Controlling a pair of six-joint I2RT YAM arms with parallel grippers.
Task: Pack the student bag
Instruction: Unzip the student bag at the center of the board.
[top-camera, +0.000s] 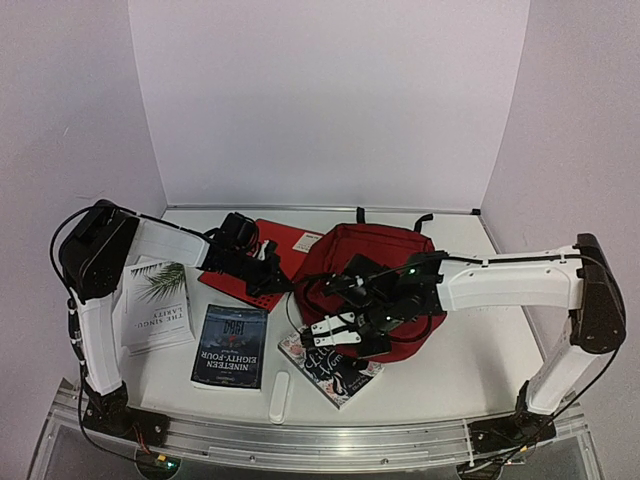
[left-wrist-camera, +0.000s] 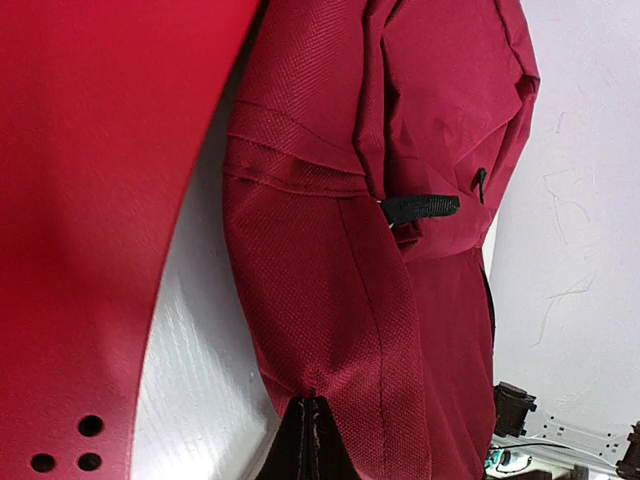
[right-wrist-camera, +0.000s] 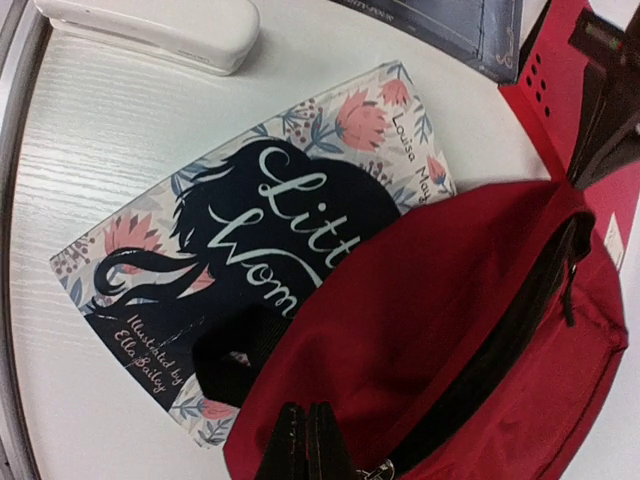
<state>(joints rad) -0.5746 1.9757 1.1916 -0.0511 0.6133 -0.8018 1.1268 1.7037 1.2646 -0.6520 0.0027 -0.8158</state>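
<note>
Student bag: dark red, at worktop centre toward right edge, zip opening showing.
Red folder: flat, touching bag's left side, toward far edge.
White palm-leaf book: by left edge.
"Nineteen Eighty-Four" book: toward near edge, left of centre.
"Little Women" book: near edge, one corner under bag.
White oblong case: at near edge.
Left gripper: fingers pinched together on bag's puckered left-side fabric.
Right gripper: fingers closed together, tips at bag's near fabric; hold on the cloth unclear.
</note>
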